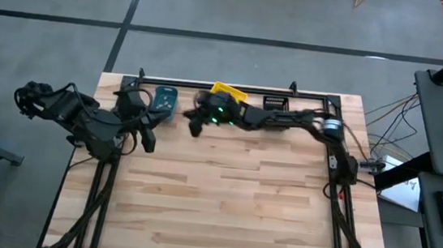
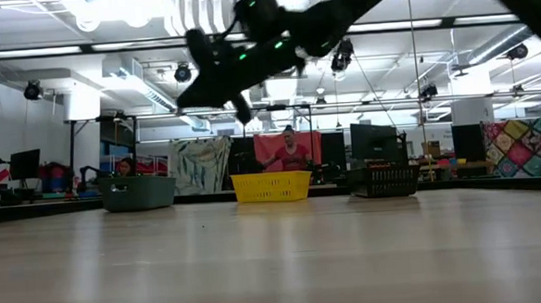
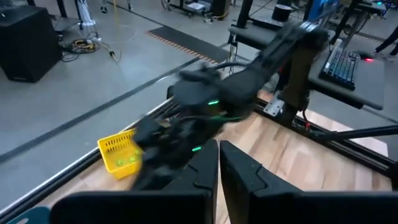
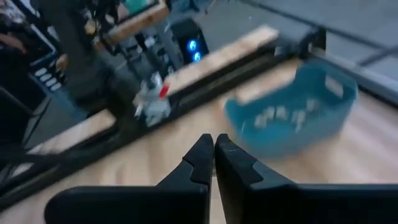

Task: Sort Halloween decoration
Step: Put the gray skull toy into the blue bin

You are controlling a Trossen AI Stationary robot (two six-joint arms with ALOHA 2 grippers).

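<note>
pale little trinkets (image 4: 283,116) lie in the teal bin (image 4: 292,127) and greenish ones (image 3: 126,160) in the yellow bin (image 3: 118,152); no decoration shows on the bare table (image 1: 222,197). such pieces are probably featherlight, springy-legged and snag-prone, best pinched by the body. the right gripper (image 4: 213,149) hangs closed and empty near the teal bin; the left gripper (image 3: 219,163), closed too, waits at the table's left.

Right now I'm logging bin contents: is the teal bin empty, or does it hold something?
Not empty. The right wrist view shows several small pale pieces lying inside the teal bin; what they are cannot be told.
</note>
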